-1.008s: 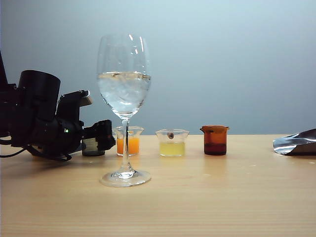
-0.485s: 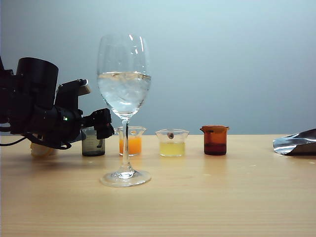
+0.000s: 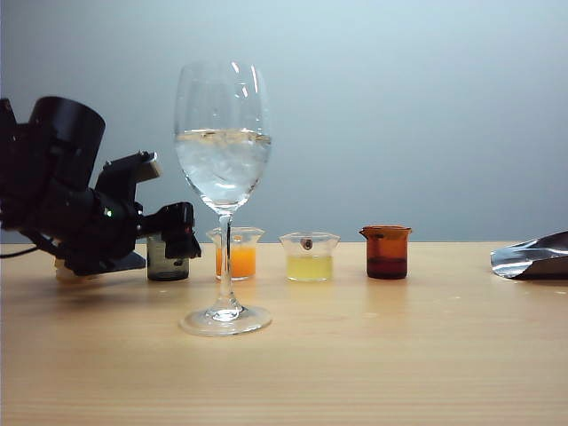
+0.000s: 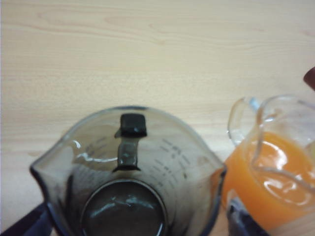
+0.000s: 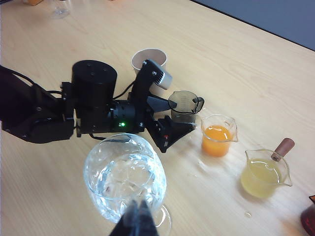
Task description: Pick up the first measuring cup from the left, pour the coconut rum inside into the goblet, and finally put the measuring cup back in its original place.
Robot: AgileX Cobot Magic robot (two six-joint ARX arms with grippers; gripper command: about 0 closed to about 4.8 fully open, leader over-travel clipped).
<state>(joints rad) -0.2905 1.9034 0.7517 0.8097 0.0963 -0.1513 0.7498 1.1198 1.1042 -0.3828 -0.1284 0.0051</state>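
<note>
The smoky grey measuring cup stands on the table, leftmost in the row of cups. My left gripper hangs open around it and tilts down. In the left wrist view the measuring cup lies between the two fingertips, and they do not touch it. I cannot tell whether any coconut rum is in it. The goblet stands in front of the row and holds ice and clear liquid. My right gripper hovers shut over the goblet with nothing in it. It does not show in the exterior view.
Right of the measuring cup stand a clear cup of orange liquid, a cup of pale yellow liquid and an amber-brown cup. A beige paper cup stands behind the left arm. Crumpled foil lies at the far right.
My left gripper has drawn back a little to the left and tipped downward. The measuring cup stays standing where it was. The cup of orange liquid has shifted slightly to the right.
</note>
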